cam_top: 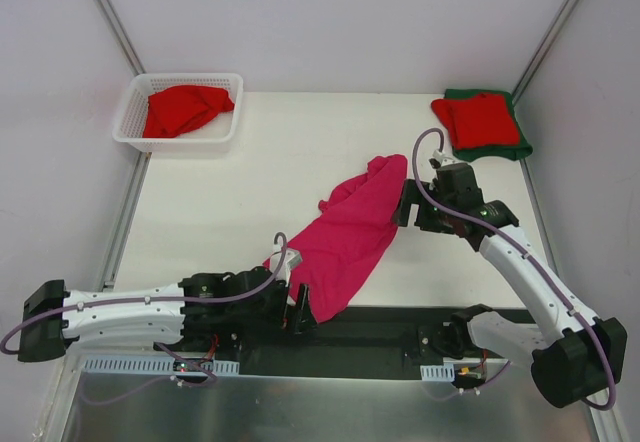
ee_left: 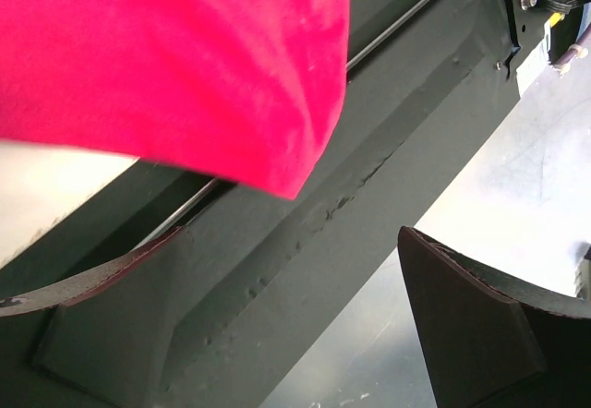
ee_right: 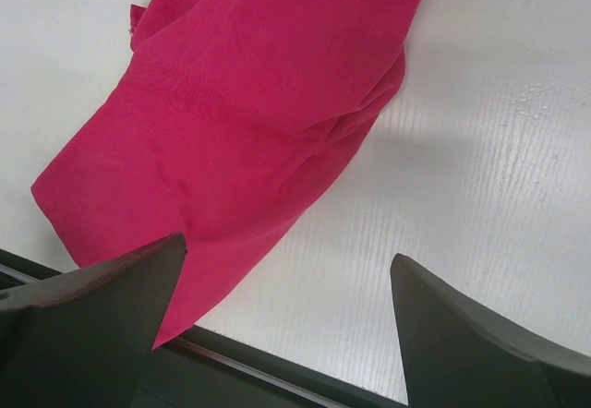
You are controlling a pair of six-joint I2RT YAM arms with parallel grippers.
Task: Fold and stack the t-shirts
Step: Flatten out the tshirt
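Note:
A magenta-pink t-shirt (cam_top: 352, 234) lies crumpled in a diagonal strip on the white table, its near end hanging over the dark front rail. It also shows in the left wrist view (ee_left: 175, 66) and the right wrist view (ee_right: 249, 103). My left gripper (cam_top: 299, 308) is open and empty beside the shirt's near end; in its wrist view the gripper (ee_left: 292, 233) has only the rail between its jaws. My right gripper (cam_top: 406, 206) is open at the shirt's far right end; in its wrist view the gripper (ee_right: 288, 249) hovers over the cloth edge and bare table.
A white lattice basket (cam_top: 128, 122) at the back left holds a crumpled red shirt (cam_top: 185, 108). At the back right a folded red shirt (cam_top: 477, 120) lies on a folded dark green shirt (cam_top: 518, 148). The dark rail (ee_left: 388, 150) runs along the table's near edge.

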